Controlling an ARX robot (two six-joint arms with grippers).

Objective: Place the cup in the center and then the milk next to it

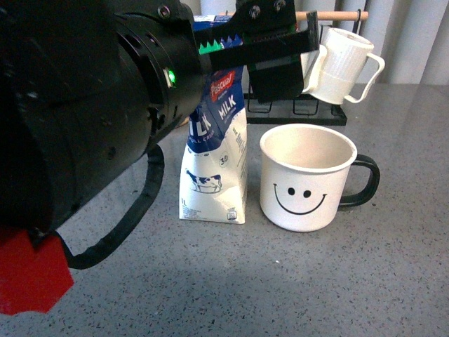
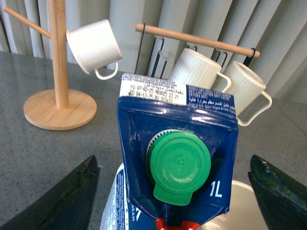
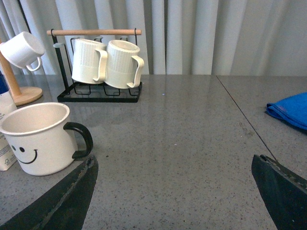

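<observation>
Two grippers are in view, and both are spread wide with nothing held. Furthest left, the left gripper (image 2: pixel 172 165) is hung over the top of the milk (image 1: pixel 214 175). Its fingers (image 2: pixel 72 191) are set apart on either side of the green cap (image 2: pixel 180 160) and clear of the carton walls, so the carton is judged to be standing on its own. The milk is stood upright on the grey table (image 1: pixel 316 281), just beside the cup (image 1: pixel 305 179) on its left, with a narrow gap between them. The cup is set near the middle of the table, its smiley face turned to the camera and its handle pointed right, away from the milk, so the carton can be put close. From this layout both placements are judged done or nearly so. Behind, ribbed mugs (image 1: pixel 340 67) are hung on a rack. Further right, the right gripper (image 3: pixel 173 163) is held high over bare table, well apart from the cup and out of the way
</observation>
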